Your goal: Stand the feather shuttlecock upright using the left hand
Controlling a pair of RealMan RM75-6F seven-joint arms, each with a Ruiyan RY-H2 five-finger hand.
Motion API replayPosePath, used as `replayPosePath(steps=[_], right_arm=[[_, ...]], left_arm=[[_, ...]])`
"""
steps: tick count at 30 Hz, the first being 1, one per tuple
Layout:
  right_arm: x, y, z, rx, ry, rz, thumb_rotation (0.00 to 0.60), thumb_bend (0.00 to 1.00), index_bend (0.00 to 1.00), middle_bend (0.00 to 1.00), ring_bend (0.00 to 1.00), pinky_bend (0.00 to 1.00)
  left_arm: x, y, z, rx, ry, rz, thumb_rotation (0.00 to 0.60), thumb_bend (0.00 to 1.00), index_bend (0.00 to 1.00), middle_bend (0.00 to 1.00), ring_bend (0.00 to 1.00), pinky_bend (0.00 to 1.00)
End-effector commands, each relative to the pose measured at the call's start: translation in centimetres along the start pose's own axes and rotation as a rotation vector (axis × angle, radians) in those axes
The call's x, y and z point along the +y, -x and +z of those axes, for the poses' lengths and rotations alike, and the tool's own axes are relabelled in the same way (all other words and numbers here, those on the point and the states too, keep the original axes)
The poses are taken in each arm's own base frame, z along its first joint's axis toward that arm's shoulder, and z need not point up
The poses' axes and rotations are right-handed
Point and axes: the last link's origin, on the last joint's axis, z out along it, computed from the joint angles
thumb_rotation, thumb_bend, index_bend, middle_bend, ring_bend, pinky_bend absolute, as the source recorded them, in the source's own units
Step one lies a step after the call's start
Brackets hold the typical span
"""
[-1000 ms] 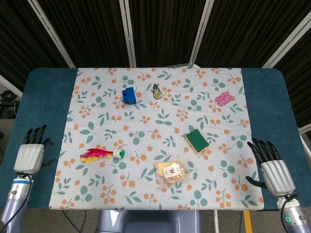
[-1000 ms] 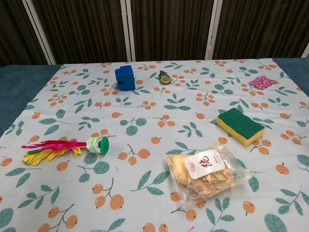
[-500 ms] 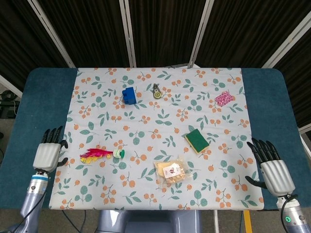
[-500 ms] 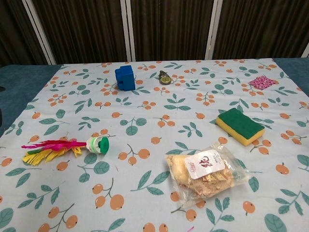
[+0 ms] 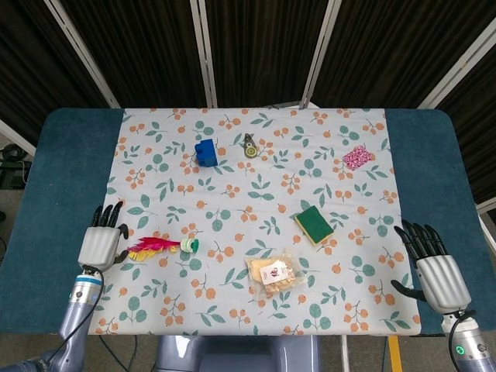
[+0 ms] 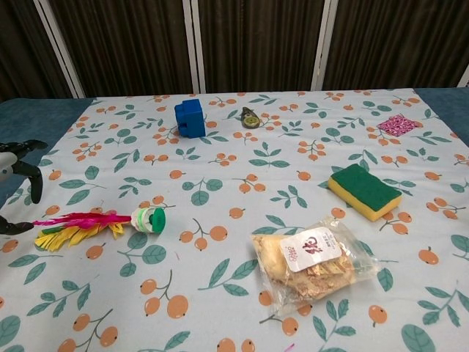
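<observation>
The feather shuttlecock (image 5: 163, 247) lies on its side on the floral cloth, pink and yellow feathers pointing left and its green and white base (image 6: 149, 219) to the right. My left hand (image 5: 101, 242) hovers just left of the feather tips, fingers spread and holding nothing; the chest view shows only its fingers (image 6: 22, 170) at the left edge. At the table's front right corner my right hand (image 5: 435, 270) hovers, fingers apart and empty.
A blue block (image 5: 205, 152) and a small round trinket (image 5: 249, 146) sit at the back. A pink patterned pouch (image 5: 357, 157) is back right. A green and yellow sponge (image 5: 314, 224) and a clear snack bag (image 5: 276, 273) lie right of the shuttlecock.
My left hand has moved right from the blue table edge onto the cloth, coming close to the feather tips. The shuttlecock and right hand have not moved.
</observation>
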Motion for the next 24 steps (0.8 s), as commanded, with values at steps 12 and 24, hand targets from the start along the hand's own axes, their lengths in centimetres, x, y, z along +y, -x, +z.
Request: replayPosePath(steps=[12,24], right_arm=[[0.0,0.0,0.0,0.0,0.0,0.009,0.6,0.06,0.04,0.0,0.0,0.0],[-0.1,0.0,0.0,-0.004,0.004,0.012,0.6,0.07,0.04,0.0,0.0,0.0]], left_arm=[[1.2,1.2,0.0,-0.013,0.003,-0.001,0.6,0.36,0.57,0.0,0.0,0.0],[1.7,1.6,0.2,-0.019,-0.001,-0.018,0.6,0.44,0.57,0.0,0.0,0.0]])
